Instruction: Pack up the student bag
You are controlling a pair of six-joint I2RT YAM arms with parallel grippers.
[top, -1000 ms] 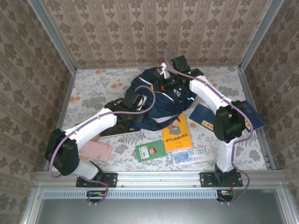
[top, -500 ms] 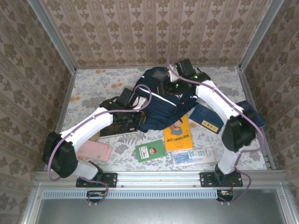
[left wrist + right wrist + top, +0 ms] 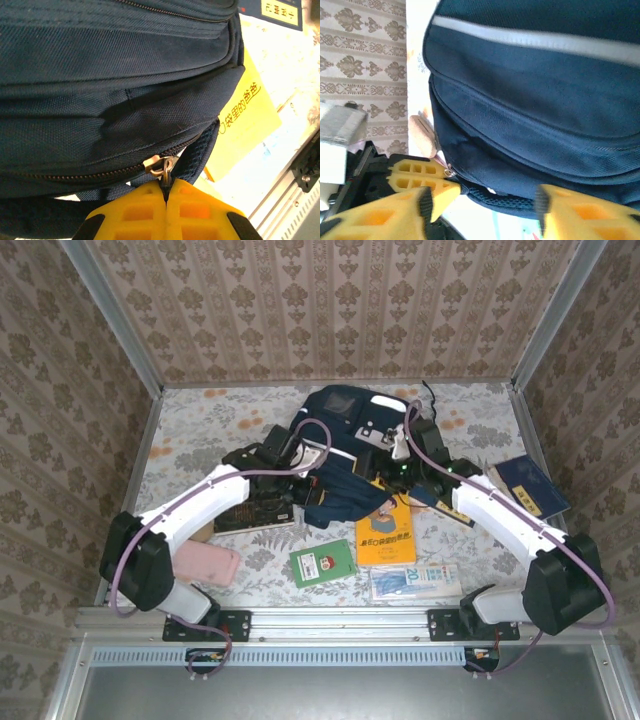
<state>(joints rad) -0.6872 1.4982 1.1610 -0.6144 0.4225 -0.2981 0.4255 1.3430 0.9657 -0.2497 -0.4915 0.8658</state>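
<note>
The student bag (image 3: 345,440), navy blue with white stripes, lies in the middle of the table. My left gripper (image 3: 303,468) sits at its left near side. In the left wrist view its yellow fingers (image 3: 145,210) are pressed together on the metal zipper pull (image 3: 166,170) of the bag (image 3: 125,65). My right gripper (image 3: 392,478) hovers at the bag's right near side. In the right wrist view this gripper (image 3: 482,205) stands open before the bag (image 3: 530,100) with nothing between its fingers, and the left gripper's fingers (image 3: 415,175) hold the pull (image 3: 449,172).
A yellow book (image 3: 385,525) lies partly under the bag's near edge. A green booklet (image 3: 323,563), a clear packet (image 3: 415,580) and a pink case (image 3: 205,562) lie near the front. Blue booklets (image 3: 530,485) sit at the right, a dark book (image 3: 250,515) under the left arm.
My right gripper has let go of the bag's top, opened, and swung down to the bag's near right side. The bag has settled flatter. My left gripper stays shut.
</note>
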